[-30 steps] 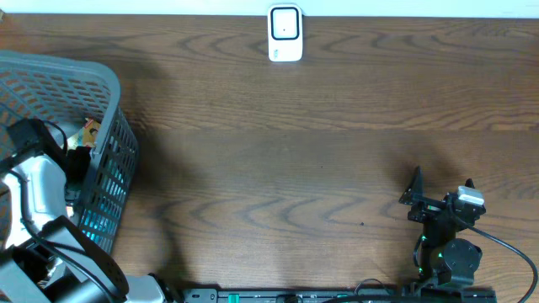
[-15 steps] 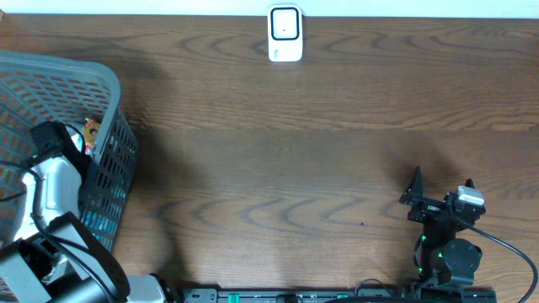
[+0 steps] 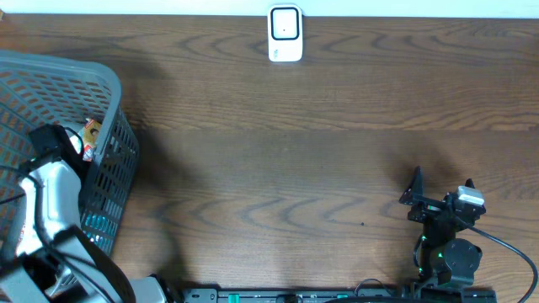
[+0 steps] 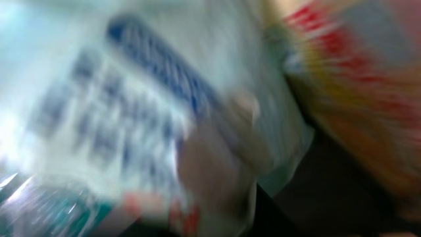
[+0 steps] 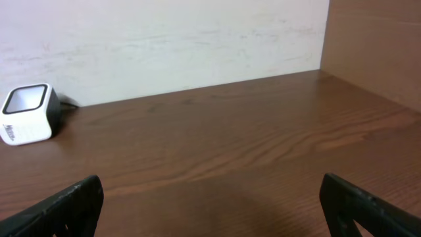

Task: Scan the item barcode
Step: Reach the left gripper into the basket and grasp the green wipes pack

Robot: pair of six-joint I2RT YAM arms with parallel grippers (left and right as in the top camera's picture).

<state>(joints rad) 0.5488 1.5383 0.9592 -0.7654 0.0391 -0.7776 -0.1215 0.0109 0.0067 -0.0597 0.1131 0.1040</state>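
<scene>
My left arm reaches down into the grey basket at the table's left edge, and its wrist hides the fingers from above. The left wrist view is smeared by motion. It is filled by a white packet with blue print, with an orange, red and yellow packet beside it. The dark fingertips show at the bottom edge, but I cannot tell whether anything is gripped. An orange packet peeks out by the basket's right wall. The white barcode scanner stands at the far edge. My right gripper rests open at the front right.
A white wall runs behind the scanner. A brown side panel rises at the right of the right wrist view. Bare wooden tabletop lies between the basket and the right arm.
The left arm has shifted a little inside the basket. The right arm has not moved.
</scene>
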